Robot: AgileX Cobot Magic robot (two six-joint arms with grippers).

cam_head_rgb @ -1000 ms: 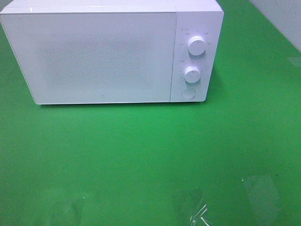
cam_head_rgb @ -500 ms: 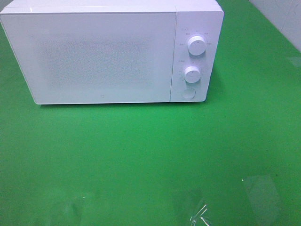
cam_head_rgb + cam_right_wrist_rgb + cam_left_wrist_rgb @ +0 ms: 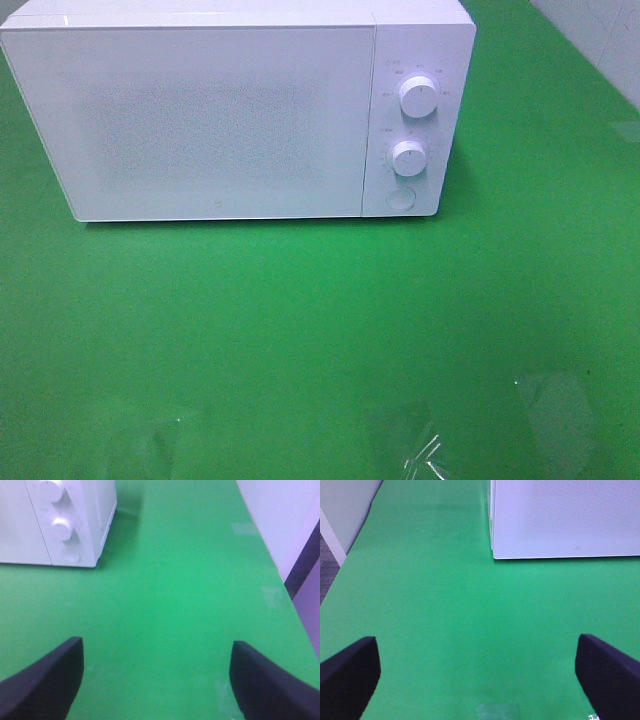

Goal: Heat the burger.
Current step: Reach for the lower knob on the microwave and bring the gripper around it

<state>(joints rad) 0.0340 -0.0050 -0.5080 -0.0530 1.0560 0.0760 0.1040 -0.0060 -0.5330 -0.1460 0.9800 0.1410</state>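
Left wrist view: the left gripper (image 3: 476, 647) is spread wide and empty, the closed microwave (image 3: 560, 520) ahead of it. The right gripper (image 3: 157, 647) gapes empty too. The burger shows nowhere (perhaps inside), so the nearer arm can't be judged.

Left hand (image 3: 479, 677), right hand (image 3: 157, 680): matte black fingers (image 3: 350, 677), blunt rounded tips.

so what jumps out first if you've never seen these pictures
A big white microwave stands shut at the back of the bright green table, two round knobs on its right panel. The left gripper and right gripper hang open and empty above the green; no burger shows in any view.
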